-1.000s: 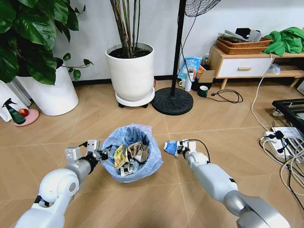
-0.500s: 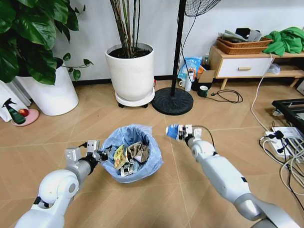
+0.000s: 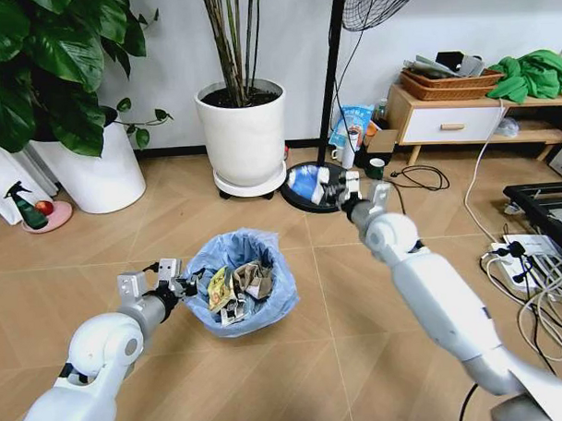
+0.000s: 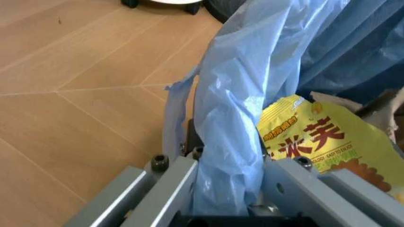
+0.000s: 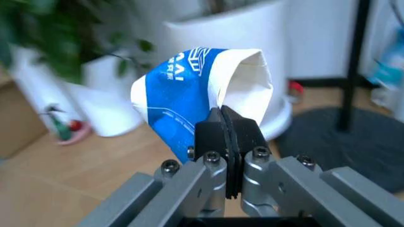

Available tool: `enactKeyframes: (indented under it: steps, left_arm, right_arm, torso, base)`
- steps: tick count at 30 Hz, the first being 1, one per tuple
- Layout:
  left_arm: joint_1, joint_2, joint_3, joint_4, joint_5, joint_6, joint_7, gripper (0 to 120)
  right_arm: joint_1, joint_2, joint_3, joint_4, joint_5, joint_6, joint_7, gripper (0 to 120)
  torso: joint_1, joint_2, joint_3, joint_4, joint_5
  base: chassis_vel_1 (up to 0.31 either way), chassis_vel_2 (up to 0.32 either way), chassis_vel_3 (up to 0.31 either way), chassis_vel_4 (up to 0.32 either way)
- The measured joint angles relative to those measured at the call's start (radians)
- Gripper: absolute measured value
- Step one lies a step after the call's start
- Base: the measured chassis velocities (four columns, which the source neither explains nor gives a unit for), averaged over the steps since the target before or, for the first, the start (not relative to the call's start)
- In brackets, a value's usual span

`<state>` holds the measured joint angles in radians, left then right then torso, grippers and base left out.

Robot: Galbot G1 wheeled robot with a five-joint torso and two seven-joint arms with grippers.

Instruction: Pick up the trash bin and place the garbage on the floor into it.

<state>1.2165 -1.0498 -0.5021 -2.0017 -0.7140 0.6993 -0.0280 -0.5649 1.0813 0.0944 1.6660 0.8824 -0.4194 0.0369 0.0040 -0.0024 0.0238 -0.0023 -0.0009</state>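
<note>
Right fingers [image 5: 226, 124]: clamped on the blue-white paper cup, held in the air, beyond the trash bin.
Left fingers [image 4: 183, 177]: closed on the trash bin [image 3: 239, 280] rim and its blue bag.
Bin contents: yellow wrapper [image 4: 319, 137] just beside the left fingers; other litter inside.
Floor [image 3: 171, 228]: herringbone wood beneath both.

Right gripper [image 5: 228, 125]: matt grey metal with black pads, clamped on a glossy blue-white cup [image 5: 189, 90] of creased paper. Left gripper [image 4: 218, 163]: brushed metal, dark screws, gripped the crinkly, thin, translucent light blue plastic bag [image 4: 243, 94]; beside it, a shiny yellow wrapper [image 4: 322, 139]. Floor [image 3: 268, 377]: smooth satin wood.
</note>
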Motion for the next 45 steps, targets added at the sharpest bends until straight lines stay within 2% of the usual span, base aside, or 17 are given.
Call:
enactKeyframes:
  steps: [2,4,14,16,18,20,23,26,28,32,39,45]
  left_arm:
    - [0.000,0.000,0.000,0.001,0.000,0.000,0.000,0]
    - [-0.001,-0.001,0.000,0.004,0.000,0.000,0.000,0]
    - [-0.004,-0.005,-0.002,0.015,0.001,0.001,0.000,0]
    - [-0.007,-0.005,-0.002,0.021,0.001,0.001,0.000,0]
    - [-0.008,-0.005,-0.003,0.022,0.001,0.001,0.000,0]
    - [-0.009,0.001,-0.008,0.022,-0.003,0.001,0.001,0]
    - [-0.010,0.003,-0.009,0.022,-0.005,0.001,0.002,0]
    - [-0.010,0.003,-0.009,0.021,-0.005,0.001,0.002,0]
    - [-0.010,0.002,-0.009,0.021,-0.005,0.001,0.002,0]
    - [-0.009,0.001,-0.009,0.021,-0.005,0.001,0.003,0]
    - [-0.013,0.001,-0.004,0.021,-0.005,0.001,0.004,0]
    - [-0.013,0.001,-0.001,0.021,-0.004,0.001,0.004,0]
  right_arm:
    - [0.000,-0.013,-0.004,0.031,0.018,-0.008,0.000,0]
    - [-0.004,-0.051,-0.014,0.133,0.068,-0.044,-0.002,0]
    - [-0.028,-0.112,-0.045,0.277,0.123,-0.127,-0.019,0]
    - [-0.038,-0.129,-0.057,0.308,0.133,-0.146,-0.100,0]
    - [-0.040,-0.135,-0.060,0.311,0.133,-0.147,-0.138,0]
    - [-0.045,-0.156,-0.073,0.318,0.116,-0.143,-0.288,0]
    - [-0.043,-0.170,-0.087,0.322,0.110,-0.142,-0.361,0]
    - [-0.035,-0.192,-0.107,0.311,0.063,-0.141,-0.510,0]
    - [-0.033,-0.201,-0.112,0.301,0.037,-0.141,-0.559,0]
    - [-0.035,-0.217,-0.112,0.277,-0.020,-0.130,-0.626,0]
    - [-0.042,-0.213,-0.120,0.239,-0.092,-0.113,-0.647,0]
    - [-0.051,-0.201,-0.127,0.232,-0.114,-0.110,-0.637,19]
  torso:
    - [0.000,0.000,0.000,0.0000,-0.0001]
    - [0.000,0.000,0.000,0.0001,0.0000]
    - [0.000,0.000,0.000,0.0000,0.0000]
    - [0.000,0.000,0.000,0.0002,0.0000]
    - [0.000,0.000,0.000,0.0002,-0.0001]
    - [0.000,0.000,0.000,0.0000,0.0002]
    - [0.000,0.000,0.000,0.0001,0.0000]
    - [0.000,0.000,0.000,0.0002,0.0000]
    - [0.000,0.000,0.000,0.0001,0.0001]
    - [0.000,0.000,0.000,0.0001,0.0001]
    - [0.000,0.000,0.000,0.0001,0.0001]
    - [0.000,0.000,0.000,0.0001,0.0000]
  base:
    - [0.000,0.000,0.000,0.000]
    - [0.000,0.000,0.000,0.000]
    - [0.000,0.000,0.000,0.000]
    - [0.000,0.000,0.000,0.000]
    - [0.000,0.000,0.000,0.000]
    - [0.000,0.000,0.000,0.000]
    - [0.000,0.000,0.000,0.000]
    - [0.000,0.000,0.000,0.000]
    - [0.000,0.000,0.000,0.000]
    - [0.000,0.000,0.000,0.000]
    - [0.000,0.000,0.000,0.000]
    - [0.000,0.000,0.000,0.000]
